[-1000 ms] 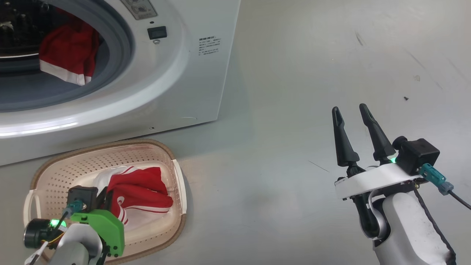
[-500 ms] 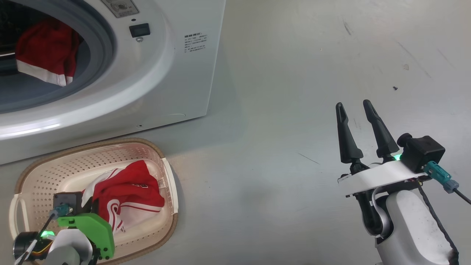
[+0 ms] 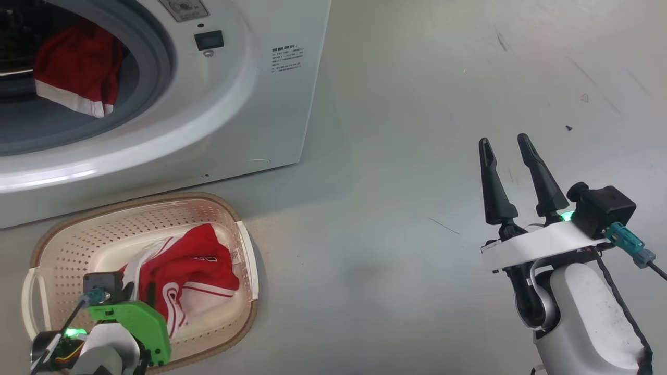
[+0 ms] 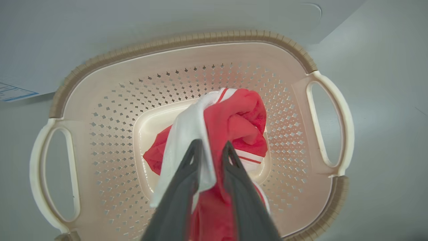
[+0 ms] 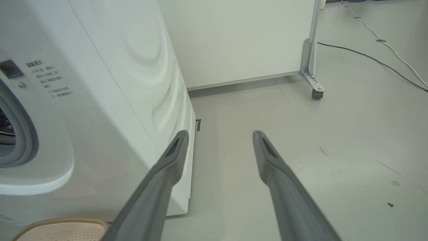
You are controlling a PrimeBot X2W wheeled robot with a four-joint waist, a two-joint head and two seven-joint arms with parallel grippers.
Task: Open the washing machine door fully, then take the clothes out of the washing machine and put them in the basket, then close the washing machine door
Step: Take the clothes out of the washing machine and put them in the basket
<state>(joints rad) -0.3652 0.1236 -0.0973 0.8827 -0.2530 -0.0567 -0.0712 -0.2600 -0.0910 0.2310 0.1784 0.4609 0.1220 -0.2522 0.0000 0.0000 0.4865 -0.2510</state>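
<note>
The left gripper (image 4: 212, 144) hangs over the basket (image 4: 187, 37), its fingers narrow, with a fold of the red garment (image 4: 240, 124) pinched between them. Most of that cloth lies already on the basket bottom. The right gripper (image 3: 504, 141) stands wide and empty above the floor (image 3: 417, 104). I judge this to be the putting-down step (a second garment (image 3: 78, 73) lies inside the washing machine (image 3: 271, 114)). The next move calls for letting the fold go, lifting clear, then reaching into the machine.

Left end effector (image 4: 212, 147): pointing down, fingers nearly together, pinching clothes (image 4: 240, 124). Right end effector (image 3: 504, 140): forearm nearly level, fingers spread wide.
</note>
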